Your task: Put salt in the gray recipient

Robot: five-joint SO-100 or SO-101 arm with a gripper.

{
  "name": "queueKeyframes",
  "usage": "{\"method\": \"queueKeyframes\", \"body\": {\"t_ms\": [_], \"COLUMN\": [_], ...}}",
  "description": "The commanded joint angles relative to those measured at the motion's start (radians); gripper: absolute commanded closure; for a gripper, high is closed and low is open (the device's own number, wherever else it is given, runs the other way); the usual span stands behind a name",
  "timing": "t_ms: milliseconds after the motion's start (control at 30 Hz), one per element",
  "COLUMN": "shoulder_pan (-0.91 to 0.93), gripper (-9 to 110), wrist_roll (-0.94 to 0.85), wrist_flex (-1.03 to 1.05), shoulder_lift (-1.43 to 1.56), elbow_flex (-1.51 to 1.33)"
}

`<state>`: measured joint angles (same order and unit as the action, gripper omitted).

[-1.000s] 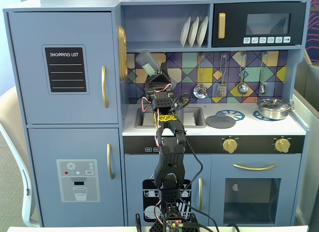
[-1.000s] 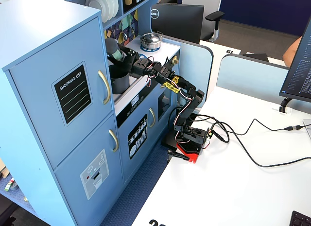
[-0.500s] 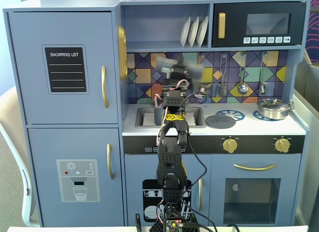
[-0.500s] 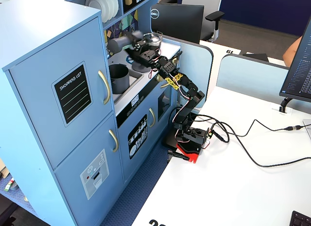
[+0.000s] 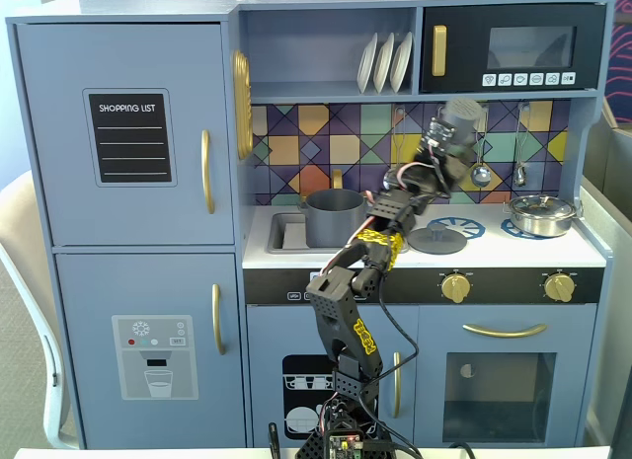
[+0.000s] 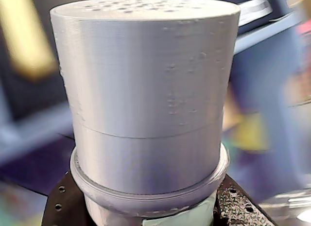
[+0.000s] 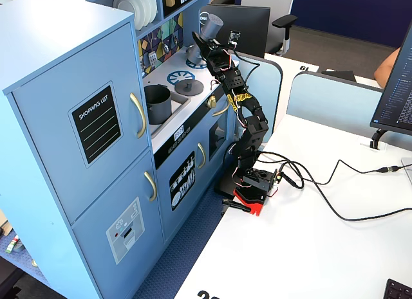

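My gripper (image 5: 449, 138) is shut on the salt shaker (image 5: 460, 115), a slim gray cylinder, and holds it high above the toy stove, right of the pot. In the wrist view the shaker (image 6: 148, 95) fills the frame, holed top up, with a pale green label edge at the bottom between my black fingers (image 6: 65, 209). The gray recipient (image 5: 334, 217), a dark-gray pot, stands in the sink area, lower left of the gripper. In a fixed view the pot (image 7: 158, 103) sits left of the raised shaker (image 7: 211, 24).
A flat gray lid (image 5: 436, 240) lies on the left burner below the gripper. A shiny silver pan (image 5: 541, 214) sits on the right burner. Utensils (image 5: 480, 168) hang on the tiled back wall. White plates (image 5: 385, 62) stand on the shelf above.
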<state>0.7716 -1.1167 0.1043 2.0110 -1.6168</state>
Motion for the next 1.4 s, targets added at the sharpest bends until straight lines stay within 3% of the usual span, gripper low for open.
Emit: {"method": "queueKeyframes", "body": {"t_ms": [0, 333, 1267, 1367], "shoulder_pan": [0.084, 0.124, 0.126, 0.146], "gripper": [101, 101, 101, 82], "wrist_roll": [-0.207, -0.442, -0.382, -0.348], "wrist_flex": [-0.035, -0.058, -0.158, -0.143], "shoulder_lift": [-0.037, -0.161, -0.41, -0.387], "elbow_flex": [0.0, -0.006, 0.089, 0.066]}}
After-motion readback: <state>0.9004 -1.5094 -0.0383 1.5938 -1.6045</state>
